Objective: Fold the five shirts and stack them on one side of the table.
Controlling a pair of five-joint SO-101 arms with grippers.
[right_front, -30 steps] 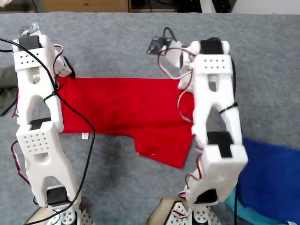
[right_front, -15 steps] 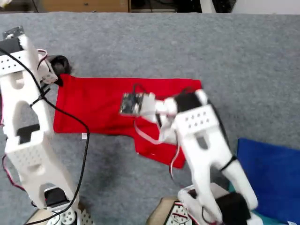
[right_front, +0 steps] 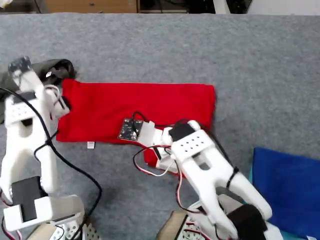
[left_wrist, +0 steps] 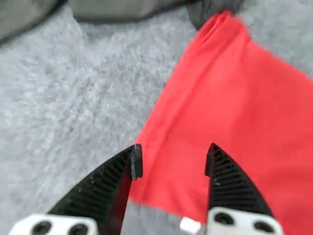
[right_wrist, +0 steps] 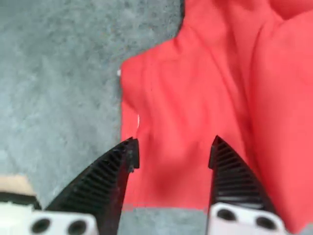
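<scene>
We judge the task to be under way, not near its end. The red shirt (right_front: 135, 107) lies across the middle of the table (right_front: 260, 55) as a long band, apparently folded lengthwise, with one flap still sticking out toward the near edge. We count it as partly folded and not yet stacked. A blue shirt (right_front: 287, 192) lies at the near right corner with a teal layer showing under its edge. We take this for the stack, but we cannot tell how many shirts it holds. A dark grey garment (right_front: 52, 67) lies bunched at the left edge, apparently still unfolded.

The left gripper (left_wrist: 173, 159) is spread wide and holds nothing. It sits over the left end of the red shirt. The right gripper (right_wrist: 173, 147) is likewise spread and empty, over the flap at the shirt's near edge.

Compared with one second ago, the right arm has swung from the shirt's far right corner back to its near edge, leaving the right end uncovered and lying flat. The left arm has drawn back from the far left toward the near left corner.
</scene>
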